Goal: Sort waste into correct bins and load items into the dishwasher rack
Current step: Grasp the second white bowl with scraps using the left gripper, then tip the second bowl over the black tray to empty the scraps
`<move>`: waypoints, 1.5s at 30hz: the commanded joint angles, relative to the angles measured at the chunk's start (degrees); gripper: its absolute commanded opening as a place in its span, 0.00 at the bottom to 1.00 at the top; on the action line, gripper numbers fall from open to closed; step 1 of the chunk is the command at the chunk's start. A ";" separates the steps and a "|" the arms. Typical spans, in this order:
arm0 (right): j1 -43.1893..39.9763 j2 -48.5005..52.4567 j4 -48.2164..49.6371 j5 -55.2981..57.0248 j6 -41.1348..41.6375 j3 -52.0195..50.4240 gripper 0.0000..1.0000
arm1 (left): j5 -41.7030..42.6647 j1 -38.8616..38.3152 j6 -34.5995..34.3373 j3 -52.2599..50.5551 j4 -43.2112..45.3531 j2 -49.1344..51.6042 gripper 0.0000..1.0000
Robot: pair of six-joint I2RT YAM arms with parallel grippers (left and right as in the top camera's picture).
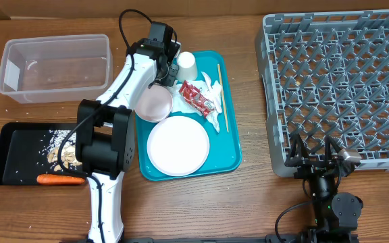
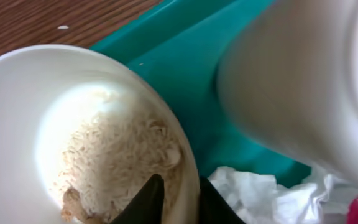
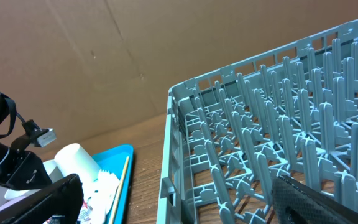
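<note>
My left gripper [image 2: 179,182] is closing on the rim of a white bowl [image 2: 73,124], one finger inside and one outside. The bowl holds pale rice residue [image 2: 117,155]. From overhead this bowl [image 1: 154,103] sits at the upper left of the teal tray [image 1: 229,152], under my left gripper [image 1: 162,79]. A white cup [image 1: 186,63] stands beside it. A red wrapper [image 1: 198,98] lies on crumpled napkins [image 1: 213,111], with a white plate [image 1: 178,146] in front. My right gripper [image 1: 318,150] stands open at the grey rack's [image 1: 343,81] front edge.
The clear tub [image 1: 55,67] stands at the back left. In front of it, the black tray [image 1: 12,158] holds rice crumbs [image 1: 63,152] and an orange carrot [image 1: 59,179]. A thin wooden stick [image 1: 223,94] lies along the teal tray's right side.
</note>
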 commanded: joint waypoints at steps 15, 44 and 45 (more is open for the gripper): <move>-0.39 -0.42 0.22 0.68 -0.17 -0.59 1.00 | -0.76 -1.57 -4.52 25.20 -16.61 -0.13 0.04; -0.39 -0.42 0.22 0.68 -0.17 -0.59 1.00 | 31.50 40.26 -24.37 43.56 -53.46 -14.21 0.04; -0.39 -0.42 0.22 0.68 -0.17 -0.59 1.00 | 31.71 41.33 -24.35 43.04 -53.46 -14.21 0.04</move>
